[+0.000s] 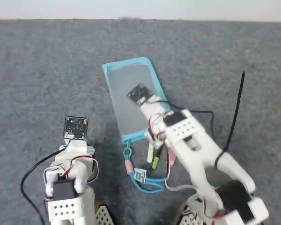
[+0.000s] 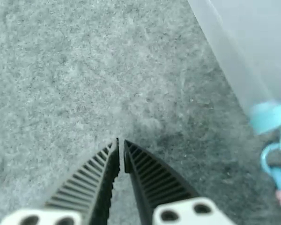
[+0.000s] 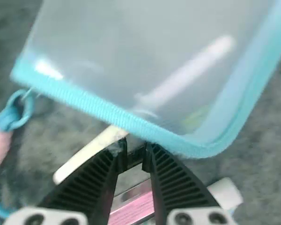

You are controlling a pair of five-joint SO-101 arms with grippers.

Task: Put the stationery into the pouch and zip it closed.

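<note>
The translucent pouch point(image 1: 131, 93) with a teal border lies mid-table, and a white pen point(image 3: 187, 70) shows inside it. My right gripper point(image 3: 135, 149) is at the pouch's near teal edge point(image 3: 131, 124), nearly shut over a white pen point(image 3: 86, 152) that slants under that edge. A green pen point(image 1: 157, 159) and a pink item point(image 3: 131, 211) lie beneath this arm. Left of the pouch, my left gripper point(image 2: 121, 149) hangs shut over bare carpet, holding nothing. The pouch's corner point(image 2: 253, 56) is off to its side.
A teal and pink strap point(image 1: 145, 180) with a ring point(image 2: 271, 159) trails from the pouch's near end towards the arm bases. A black cable point(image 1: 236, 108) arcs up beside the right arm. Grey carpet point(image 1: 47, 70) covers the table.
</note>
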